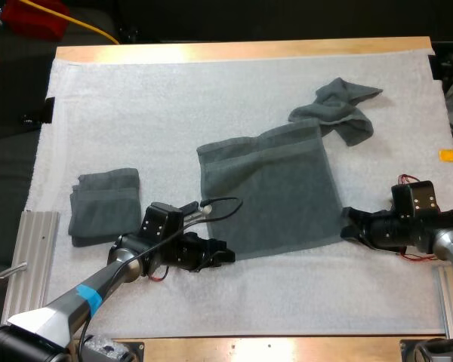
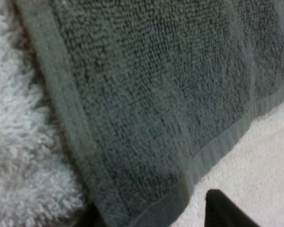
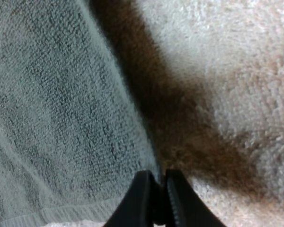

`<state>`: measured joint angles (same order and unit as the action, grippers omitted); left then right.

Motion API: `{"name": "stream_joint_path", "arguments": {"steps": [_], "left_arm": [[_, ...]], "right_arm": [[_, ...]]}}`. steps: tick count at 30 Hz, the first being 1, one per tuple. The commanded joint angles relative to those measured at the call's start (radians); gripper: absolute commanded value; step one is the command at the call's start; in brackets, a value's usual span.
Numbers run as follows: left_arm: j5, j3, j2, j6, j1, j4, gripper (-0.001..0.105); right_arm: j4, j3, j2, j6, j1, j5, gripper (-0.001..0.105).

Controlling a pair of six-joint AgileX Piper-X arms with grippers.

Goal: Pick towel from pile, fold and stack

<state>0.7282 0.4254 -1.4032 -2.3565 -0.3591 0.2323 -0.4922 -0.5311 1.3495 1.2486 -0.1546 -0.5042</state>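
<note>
On the table (image 1: 234, 50) lies the mat (image 1: 174, 98); at its left edge a ribbed metal plate (image 1: 36, 253) rests on the wood. Just right of that, on the mat, sits the stack (image 1: 106, 205), folded dark grey-green cloth with its edges roughly squared. The left gripper (image 1: 220, 255) is low at the near-left corner of the flat towel (image 1: 275, 188). In the left wrist view, one black finger (image 2: 222, 210) stands on the mat just off the hem and a dark shape shows on the other side of the corner, so the jaws stand wide, astride the corner and not pressing it. The flat towel is spread open in the middle of the mat, slightly skewed, its far-right corner touching the crumpled towel (image 1: 340, 109), which is bunched up toward the far right. The right gripper (image 1: 349, 225) is at the flat towel's near-right corner. In the right wrist view its fingers (image 3: 142, 198) are drawn narrow, pinching the towel's side edge between them, and a dark shadow falls on the mat beside that edge.
</note>
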Motion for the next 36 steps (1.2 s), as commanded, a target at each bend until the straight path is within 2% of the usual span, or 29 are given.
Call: {"name": "stream_joint_path", "arguments": {"steps": [1,7,13,17,21,24,28,32,36], "left_arm": [[-0.014,0.0,-0.005,-0.001,-0.004,-0.001,0.038],[-0.042,0.0,-0.005,-0.001,-0.004,-0.001,0.018],[-0.066,0.0,-0.005,-0.001,-0.004,-0.001,0.014],[-0.087,0.0,-0.003,0.003,-0.004,-0.001,0.0],[-0.082,0.0,-0.003,0.014,-0.004,0.002,0.0],[-0.044,0.0,0.0,0.03,-0.004,0.007,0.0],[-0.042,0.0,0.056,0.087,-0.007,0.062,0.0],[-0.042,0.0,0.128,0.116,-0.007,0.123,0.0],[-0.035,0.004,0.213,0.154,-0.027,0.215,0.0]], "right_arm": [[-0.009,-0.002,-0.009,0.011,-0.003,-0.009,0.001],[-0.015,-0.002,-0.009,0.011,-0.003,-0.009,0.001],[-0.014,-0.002,-0.009,0.011,-0.003,-0.009,0.001],[-0.014,-0.002,-0.009,0.011,-0.003,-0.009,0.001],[-0.027,-0.002,-0.01,0.011,-0.003,-0.009,0.001],[-0.06,-0.002,-0.027,0.011,-0.003,-0.009,0.001],[-0.119,-0.002,-0.102,0.011,-0.017,-0.003,0.001],[-0.17,-0.002,-0.165,0.011,-0.059,0.008,0.001],[-0.238,-0.002,-0.221,0.011,-0.149,0.032,0.001]]}}
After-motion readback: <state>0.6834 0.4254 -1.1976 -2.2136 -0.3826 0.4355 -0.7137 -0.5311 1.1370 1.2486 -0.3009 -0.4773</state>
